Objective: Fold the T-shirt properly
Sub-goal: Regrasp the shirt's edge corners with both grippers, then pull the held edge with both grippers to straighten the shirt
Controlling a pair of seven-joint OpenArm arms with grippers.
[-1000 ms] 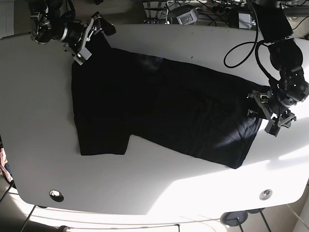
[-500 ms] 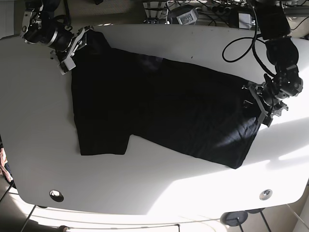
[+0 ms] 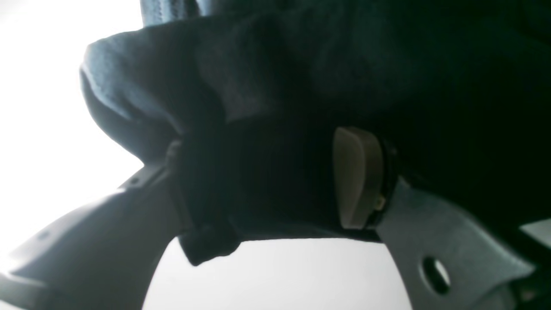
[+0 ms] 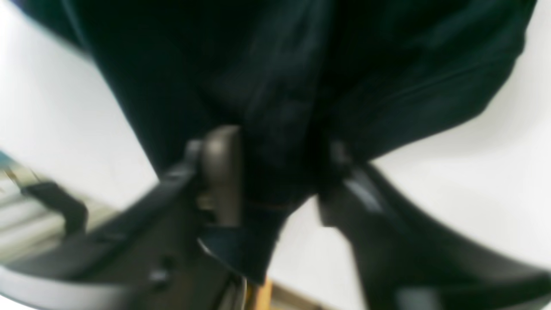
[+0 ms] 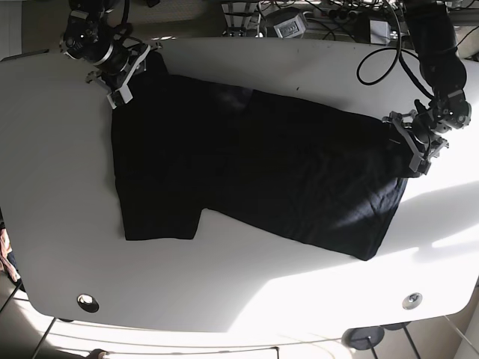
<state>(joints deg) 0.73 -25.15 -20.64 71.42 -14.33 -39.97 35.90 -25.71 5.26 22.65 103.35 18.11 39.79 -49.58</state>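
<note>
A black T-shirt [image 5: 247, 164] lies spread flat on the white table [image 5: 60, 187], with one sleeve toward the front left. My right gripper [image 5: 123, 75] is at the shirt's back-left corner. The right wrist view shows dark cloth [image 4: 280, 107] between that gripper's [image 4: 280, 176] fingers. My left gripper [image 5: 414, 148] is at the shirt's right edge. In the left wrist view, bunched fabric [image 3: 206, 77] fills the gap of this gripper [image 3: 258, 181], beside its tan pad [image 3: 357, 176].
Cables and equipment [image 5: 299, 19] crowd the table's back edge. Two round fittings [image 5: 87, 302] [image 5: 411, 301] sit near the front corners. Strong sunlight falls across the front right of the tabletop.
My right gripper shifted a little to the left, then came back onto the shirt's back-left corner. The left gripper moved down and toward the back along the shirt's right edge. The shirt lies the same.
</note>
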